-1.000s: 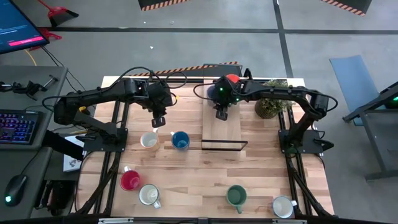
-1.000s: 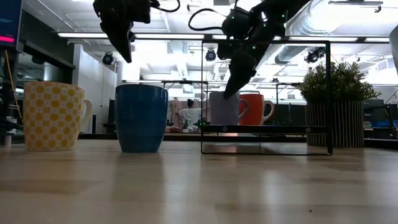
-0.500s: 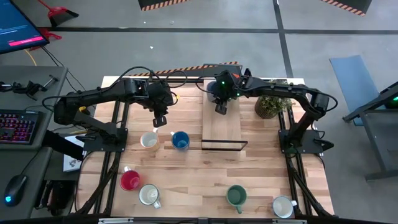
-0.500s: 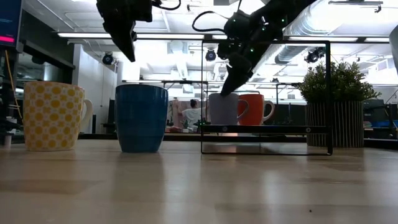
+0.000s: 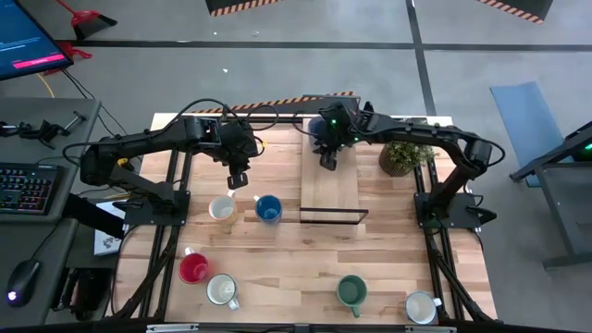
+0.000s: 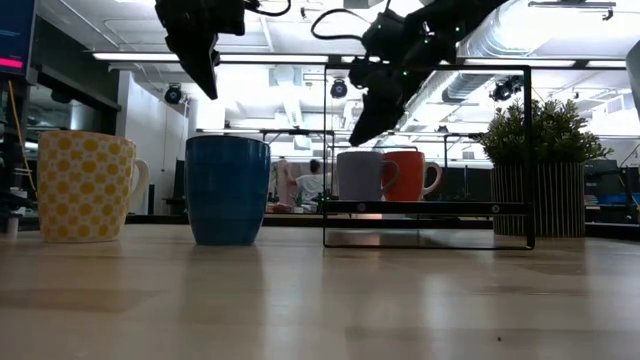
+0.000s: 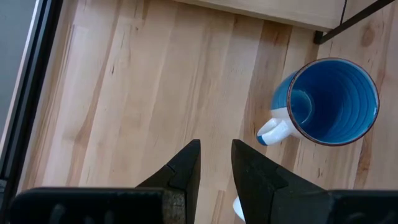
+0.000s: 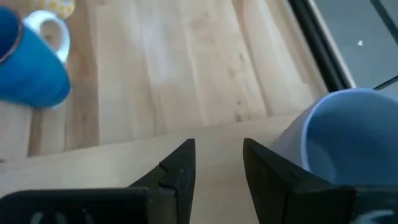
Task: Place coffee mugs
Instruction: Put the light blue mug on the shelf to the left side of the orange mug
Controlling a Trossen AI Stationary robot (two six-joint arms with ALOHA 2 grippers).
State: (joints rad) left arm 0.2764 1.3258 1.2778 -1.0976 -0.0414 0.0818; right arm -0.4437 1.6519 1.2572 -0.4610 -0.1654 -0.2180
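The right gripper has been lifted off the pale blue mug, fingers parted and empty; the left gripper, fingers likewise parted, is held above the table.

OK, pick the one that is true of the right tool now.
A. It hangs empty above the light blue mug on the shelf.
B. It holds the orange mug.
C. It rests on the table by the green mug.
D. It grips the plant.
A: the right tool hangs empty, just above the light blue mug standing on the shelf.
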